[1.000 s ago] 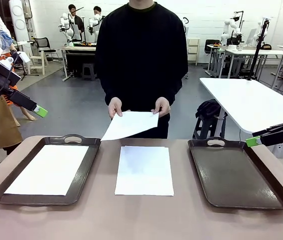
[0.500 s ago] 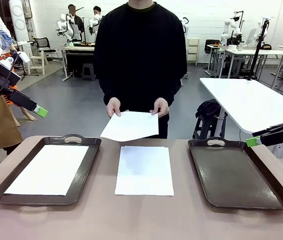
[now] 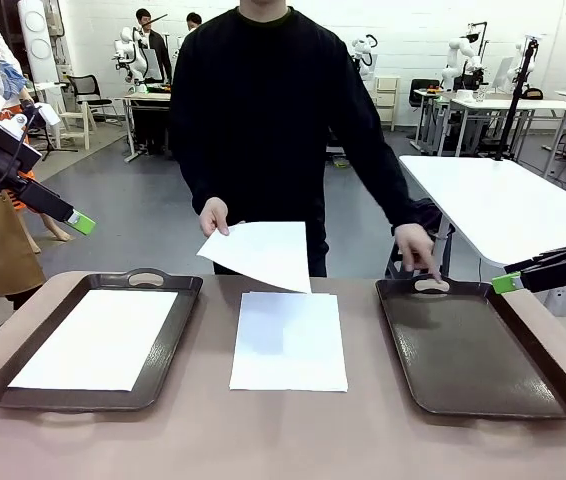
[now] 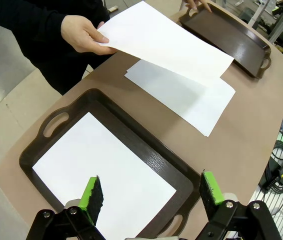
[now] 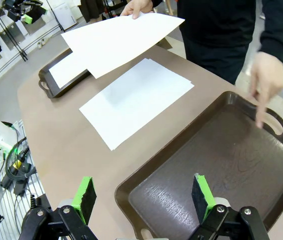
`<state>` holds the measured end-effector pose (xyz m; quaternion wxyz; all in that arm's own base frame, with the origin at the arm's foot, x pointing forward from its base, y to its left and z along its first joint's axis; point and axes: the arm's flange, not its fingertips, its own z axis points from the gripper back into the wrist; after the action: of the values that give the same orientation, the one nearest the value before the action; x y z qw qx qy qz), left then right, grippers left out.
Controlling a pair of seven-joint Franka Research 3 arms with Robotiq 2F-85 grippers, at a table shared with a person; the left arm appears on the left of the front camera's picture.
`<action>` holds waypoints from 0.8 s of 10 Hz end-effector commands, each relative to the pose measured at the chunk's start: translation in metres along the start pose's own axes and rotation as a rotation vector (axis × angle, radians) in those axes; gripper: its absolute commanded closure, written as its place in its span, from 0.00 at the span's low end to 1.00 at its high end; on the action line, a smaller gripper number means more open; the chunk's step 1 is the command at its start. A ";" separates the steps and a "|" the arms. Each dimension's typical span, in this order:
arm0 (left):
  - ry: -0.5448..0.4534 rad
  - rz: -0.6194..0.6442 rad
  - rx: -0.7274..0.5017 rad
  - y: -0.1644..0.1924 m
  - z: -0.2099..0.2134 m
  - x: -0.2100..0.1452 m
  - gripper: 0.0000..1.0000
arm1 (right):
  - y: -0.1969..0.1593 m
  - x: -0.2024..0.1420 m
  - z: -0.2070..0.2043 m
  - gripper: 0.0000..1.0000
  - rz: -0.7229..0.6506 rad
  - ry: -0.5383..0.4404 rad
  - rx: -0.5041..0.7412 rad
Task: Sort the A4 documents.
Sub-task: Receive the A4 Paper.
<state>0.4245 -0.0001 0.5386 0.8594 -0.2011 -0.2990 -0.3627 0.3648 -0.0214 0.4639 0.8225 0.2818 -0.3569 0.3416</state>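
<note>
The front view looks across the table [image 3: 283,440] from the robot's side, with the flat middle stack of sheets near and dead ahead and the person [image 3: 263,120] beyond it. The left wrist view looks steeply down over the left tray [image 3: 175,335] beside that stack, the right wrist view over the right tray [image 3: 473,350] on its other side. All three share the stack.

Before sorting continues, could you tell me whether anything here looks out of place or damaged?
Nothing damaged or spilled. A small stack of A4 sheets lies flat on the bare table between the left tray and the right tray, and the person's hand holds another sheet tilted above it.
</note>
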 end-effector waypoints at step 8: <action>-0.017 -0.012 -0.010 0.000 -0.001 -0.001 0.00 | -0.003 0.000 -0.004 0.00 0.011 -0.034 0.011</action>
<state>0.4245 -0.0001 0.5386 0.8594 -0.2011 -0.2990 -0.3627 0.3648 -0.0214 0.4639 0.8225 0.2818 -0.3569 0.3416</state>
